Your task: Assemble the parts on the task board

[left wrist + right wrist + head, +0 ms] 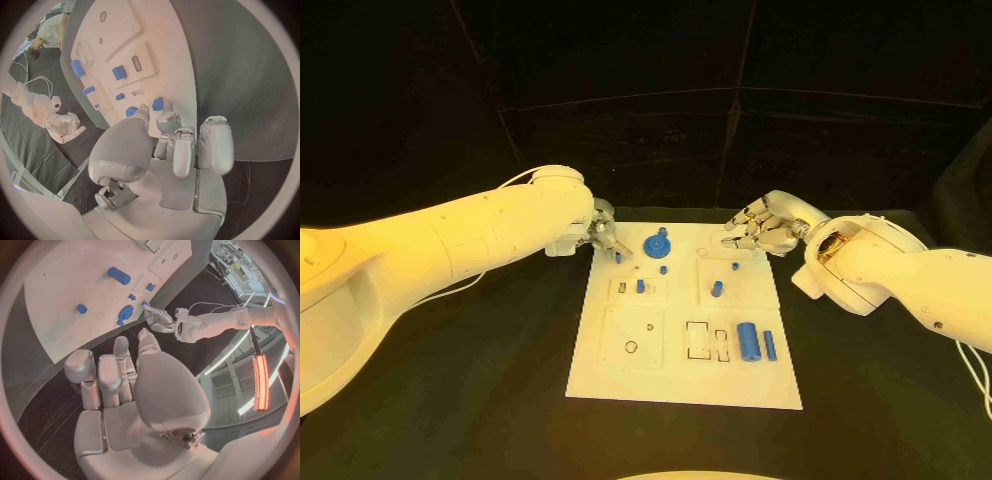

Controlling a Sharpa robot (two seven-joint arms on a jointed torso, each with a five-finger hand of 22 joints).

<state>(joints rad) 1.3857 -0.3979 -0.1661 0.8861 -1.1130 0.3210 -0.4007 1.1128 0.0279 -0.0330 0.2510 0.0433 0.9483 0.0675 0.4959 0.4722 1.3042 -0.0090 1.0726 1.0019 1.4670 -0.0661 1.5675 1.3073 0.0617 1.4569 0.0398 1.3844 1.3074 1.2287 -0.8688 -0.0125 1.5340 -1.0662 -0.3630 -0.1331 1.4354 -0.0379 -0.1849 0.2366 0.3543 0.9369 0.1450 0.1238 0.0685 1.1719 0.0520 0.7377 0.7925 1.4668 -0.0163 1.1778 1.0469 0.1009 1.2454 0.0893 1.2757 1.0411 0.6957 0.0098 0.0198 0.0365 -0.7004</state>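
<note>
The white task board (pixel 678 375) lies in the middle of the black table. A blue round gear piece (pixel 656 245) stands near its far edge, with small blue pegs (pixel 640 286) (pixel 717 289) further in and two blue cylinders (pixel 749 340) (pixel 770 345) at the near right. My left hand (pixel 600 235) hovers at the board's far left corner with thumb and fingertip close to a small blue peg (pixel 157 104) (pixel 619 256), just beside the gear (pixel 125 314). My right hand (pixel 759 228) hangs over the far right corner with loosely bent fingers (pixel 112 375) and holds nothing.
Empty cut-outs (pixel 705 342) and round holes (pixel 632 347) mark the board's near half. Black table surface (pixel 473 380) surrounds the board on every side. My right forearm (pixel 891 275) lies over the table to the right of the board.
</note>
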